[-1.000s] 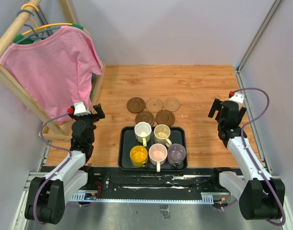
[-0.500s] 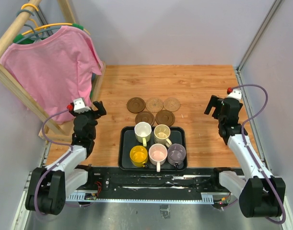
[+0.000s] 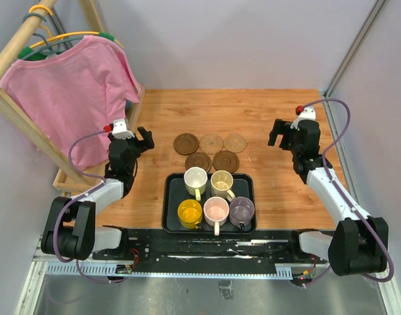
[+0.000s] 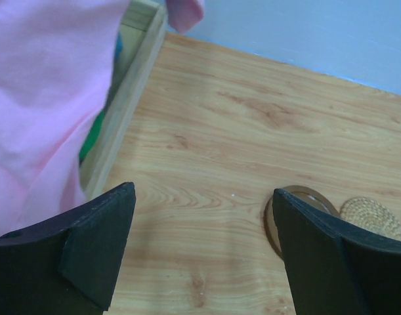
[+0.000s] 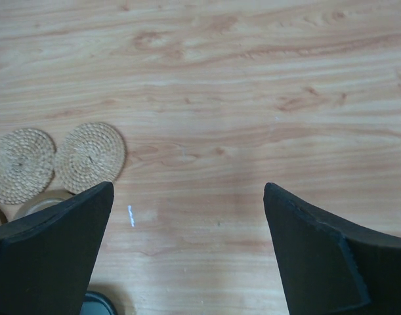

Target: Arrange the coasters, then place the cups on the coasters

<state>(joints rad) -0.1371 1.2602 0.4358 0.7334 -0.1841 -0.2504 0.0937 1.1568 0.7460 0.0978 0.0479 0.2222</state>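
Note:
Five round coasters lie in two rows on the wooden table: a dark coaster [image 3: 186, 143], two tan coasters [image 3: 211, 142] [image 3: 235, 142], and two more dark coasters [image 3: 198, 161] [image 3: 226, 161]. The cups stand on a black tray [image 3: 167, 197]: white [image 3: 195, 178], cream [image 3: 222, 182], yellow [image 3: 189, 212], pink [image 3: 216, 210], purple [image 3: 241, 210]. My left gripper [image 3: 142, 139] [image 4: 201, 197] hovers open left of the dark coaster [image 4: 305, 197], nothing between its fingers. To the right of the tan coasters [image 5: 90, 157] [image 5: 21, 164], my right gripper [image 3: 279, 133] [image 5: 188, 190] hovers open over bare wood.
A pink shirt [image 3: 69, 92] hangs on a wooden rack whose base rail [image 4: 121, 111] runs along the table's left side, close to my left gripper. Grey walls close the back and right sides. The tray's corner [image 5: 95, 303] shows below my right gripper.
Both arms have reached away from the near edge and inward toward the coasters. The left jaws have narrowed slightly. Coasters, cups and tray have not moved.

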